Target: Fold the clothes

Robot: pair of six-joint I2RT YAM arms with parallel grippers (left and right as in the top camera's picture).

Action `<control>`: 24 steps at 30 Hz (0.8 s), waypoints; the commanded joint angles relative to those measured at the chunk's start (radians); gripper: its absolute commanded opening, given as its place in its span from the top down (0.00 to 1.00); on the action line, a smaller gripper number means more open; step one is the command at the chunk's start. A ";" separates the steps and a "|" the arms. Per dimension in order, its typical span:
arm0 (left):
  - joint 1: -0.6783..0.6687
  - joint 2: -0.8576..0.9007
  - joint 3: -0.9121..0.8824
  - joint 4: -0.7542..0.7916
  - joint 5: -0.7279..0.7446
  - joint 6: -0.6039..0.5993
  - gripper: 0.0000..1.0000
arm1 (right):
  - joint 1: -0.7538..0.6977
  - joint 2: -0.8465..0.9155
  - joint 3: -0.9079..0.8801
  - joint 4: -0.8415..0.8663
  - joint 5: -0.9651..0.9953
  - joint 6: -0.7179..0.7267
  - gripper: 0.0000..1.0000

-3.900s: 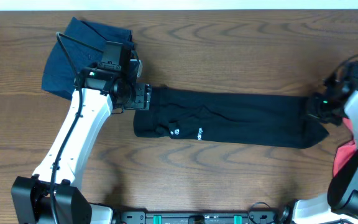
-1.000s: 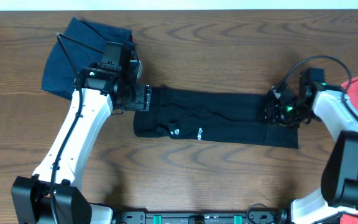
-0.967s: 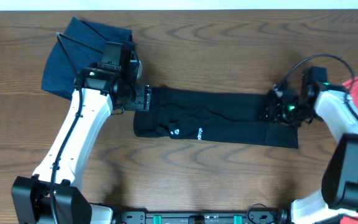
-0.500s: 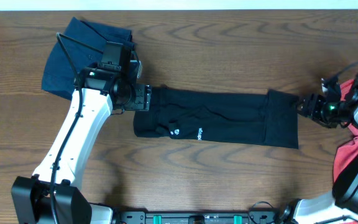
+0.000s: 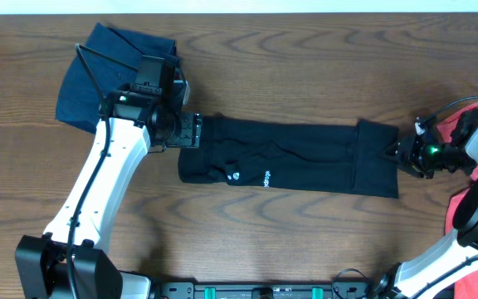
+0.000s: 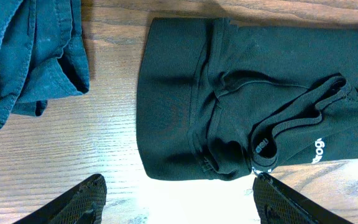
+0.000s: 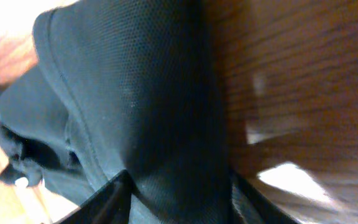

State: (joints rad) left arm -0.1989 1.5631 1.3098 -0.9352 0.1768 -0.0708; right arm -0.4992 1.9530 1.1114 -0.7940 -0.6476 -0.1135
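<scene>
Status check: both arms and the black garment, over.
Left gripper open above left end of black garment. Right gripper at its right edge, cloth between jaws, grip unclear. Blue garment lies apart.

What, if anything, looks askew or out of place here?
Nothing is spilled or damaged. The long black garment is untidy: its right end is doubled back in a flap, and its left end is bunched into ridges. The dark blue cloth lies loosely heaped at upper left.
</scene>
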 commanded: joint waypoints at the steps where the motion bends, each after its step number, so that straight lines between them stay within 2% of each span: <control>1: 0.004 -0.011 0.018 -0.002 -0.005 0.010 0.23 | 0.003 0.019 0.000 -0.002 -0.011 -0.015 0.76; 3: 0.004 -0.011 0.018 -0.003 -0.005 0.010 0.23 | -0.003 0.009 0.000 -0.001 -0.006 -0.014 0.94; 4: 0.004 -0.011 0.018 -0.003 -0.005 0.010 0.23 | -0.006 0.001 0.001 -0.002 0.012 0.002 0.99; 7: 0.004 -0.011 0.018 -0.002 -0.005 0.010 0.23 | -0.021 -0.030 0.008 -0.011 0.133 0.100 0.99; 11: 0.004 -0.011 0.018 -0.002 -0.005 0.010 0.23 | -0.033 -0.087 0.012 -0.022 0.185 0.103 0.99; 17: 0.004 -0.011 0.018 -0.002 -0.005 0.010 0.23 | -0.020 -0.218 0.014 -0.059 0.312 0.179 0.99; 24: 0.004 -0.011 0.018 -0.002 -0.005 0.010 0.23 | 0.086 -0.341 0.014 -0.137 0.397 0.230 0.99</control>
State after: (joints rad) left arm -0.1989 1.5631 1.3098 -0.9348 0.1764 -0.0708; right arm -0.4786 1.6505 1.1118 -0.9184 -0.3153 0.0692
